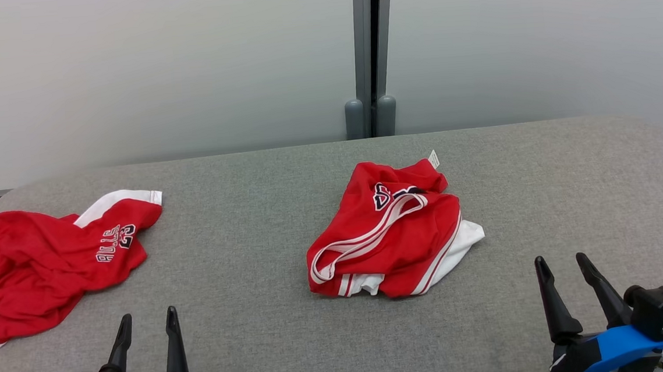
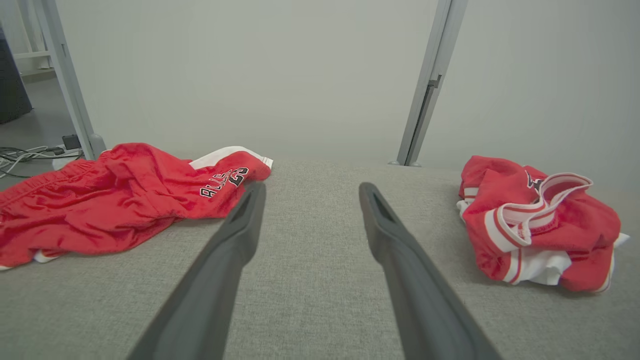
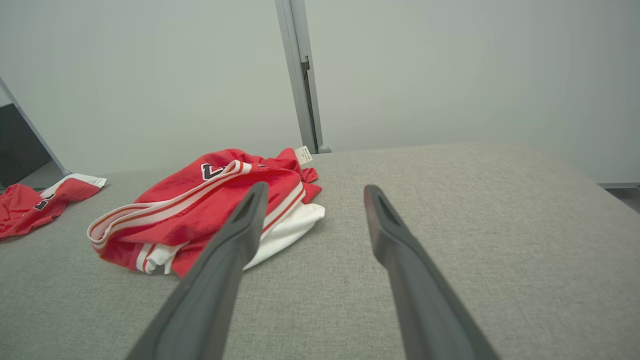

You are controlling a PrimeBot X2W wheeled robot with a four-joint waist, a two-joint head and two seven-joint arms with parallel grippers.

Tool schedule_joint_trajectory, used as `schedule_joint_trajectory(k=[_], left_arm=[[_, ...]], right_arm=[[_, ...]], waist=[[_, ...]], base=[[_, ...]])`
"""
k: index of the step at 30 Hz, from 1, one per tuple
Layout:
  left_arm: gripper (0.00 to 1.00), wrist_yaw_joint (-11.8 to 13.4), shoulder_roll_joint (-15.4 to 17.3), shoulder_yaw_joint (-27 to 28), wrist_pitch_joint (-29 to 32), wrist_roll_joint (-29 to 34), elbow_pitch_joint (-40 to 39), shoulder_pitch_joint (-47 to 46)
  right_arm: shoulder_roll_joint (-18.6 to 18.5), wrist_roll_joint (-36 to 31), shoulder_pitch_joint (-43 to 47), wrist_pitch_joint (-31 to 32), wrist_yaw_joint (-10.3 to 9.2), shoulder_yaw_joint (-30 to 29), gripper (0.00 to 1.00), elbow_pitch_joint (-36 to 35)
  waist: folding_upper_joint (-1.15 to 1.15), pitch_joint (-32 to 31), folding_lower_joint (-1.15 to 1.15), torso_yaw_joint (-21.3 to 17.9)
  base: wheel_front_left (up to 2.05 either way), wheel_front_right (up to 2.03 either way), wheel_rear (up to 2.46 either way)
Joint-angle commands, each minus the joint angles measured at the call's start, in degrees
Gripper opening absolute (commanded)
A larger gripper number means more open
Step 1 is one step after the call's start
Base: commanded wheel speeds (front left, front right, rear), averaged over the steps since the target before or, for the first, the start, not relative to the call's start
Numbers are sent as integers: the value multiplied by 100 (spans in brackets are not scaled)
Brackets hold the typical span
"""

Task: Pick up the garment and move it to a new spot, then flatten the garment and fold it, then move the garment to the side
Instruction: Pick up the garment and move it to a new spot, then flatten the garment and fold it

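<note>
A crumpled red and white garment (image 1: 391, 228) lies bunched near the middle of the grey padded table (image 1: 252, 226); it shows at the right of the left wrist view (image 2: 537, 230) and at the left of the right wrist view (image 3: 210, 210). My left gripper (image 1: 147, 318) hovers open at the lower left, well short of it. My right gripper (image 1: 562, 266) stands open at the lower right, a little to the garment's right and nearer the front edge. Both hold nothing.
A second red garment with white trim and lettering (image 1: 45, 264) sprawls over the table's far left edge. A grey post (image 1: 370, 55) rises against the pale wall behind the table. Cables lie on the floor (image 2: 30, 155) beyond the left end.
</note>
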Motion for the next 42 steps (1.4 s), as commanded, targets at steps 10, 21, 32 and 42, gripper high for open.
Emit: schedule_joint_trajectory(k=[10,21,32,42], left_arm=[[100,-91,-63,165,-26,122,55,32],[100,-144,-147,143,-27,224,64,-68],[100,-261,-240,58,-27,314,-25,-471],[100,-454,-371,-110,-27,366,111,-823]], right_arm=[[-27,135,88,29,3,35,100,7],[-27,296,-490,413,3,419,100,212],[-28,579,-2549,1705,3,817,100,1739],[-25,-290,-3766,1791,3,277,100,3683]], waist=[[0,5,0,3],[0,117,0,104],[0,599,0,422],[0,878,0,894]], base=[[0,0,0],[0,0,0],[0,0,0],[0,0,0]])
